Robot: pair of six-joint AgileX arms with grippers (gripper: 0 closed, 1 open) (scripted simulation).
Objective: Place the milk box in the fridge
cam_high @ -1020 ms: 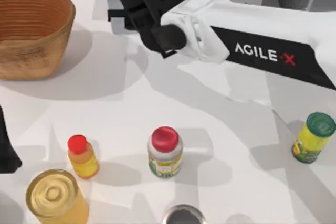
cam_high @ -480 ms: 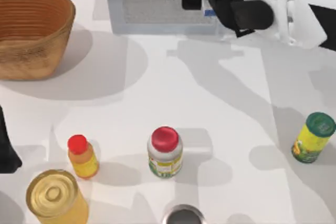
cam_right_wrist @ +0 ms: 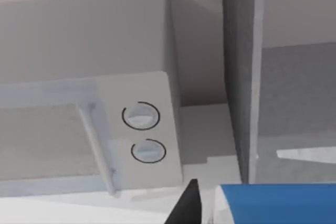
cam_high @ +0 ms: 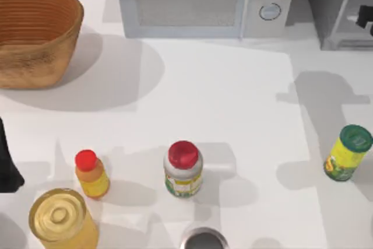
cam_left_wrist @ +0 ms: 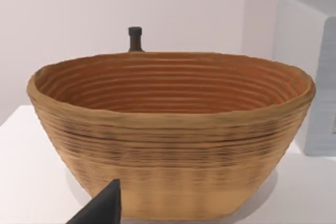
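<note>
The milk box [cam_right_wrist: 275, 204] shows its blue top in the right wrist view, pressed against one dark finger [cam_right_wrist: 189, 205] of my right gripper. That gripper [cam_high: 366, 18] is a black tip at the top view's right edge, level with the fridge [cam_high: 333, 4]. The fridge is a grey cabinet at the back right with a pale door frame. In the right wrist view the fridge [cam_right_wrist: 239, 77] stands just past the carton. My left gripper [cam_high: 7, 167] is parked at the left edge, and one of its dark fingertips [cam_left_wrist: 104, 209] points at the basket.
A white microwave [cam_high: 198, 1] with two dials stands at the back centre. A wicker basket [cam_high: 35, 33] sits back left. Near the front are a red-capped white jar [cam_high: 183, 168], a small red-capped bottle [cam_high: 91, 174], a yellow can [cam_high: 60, 218] and a green-lidded jar [cam_high: 348, 152].
My right arm has swept from over the microwave's left part to the right, leaving the top view's middle and ending at the right edge by the fridge.
</note>
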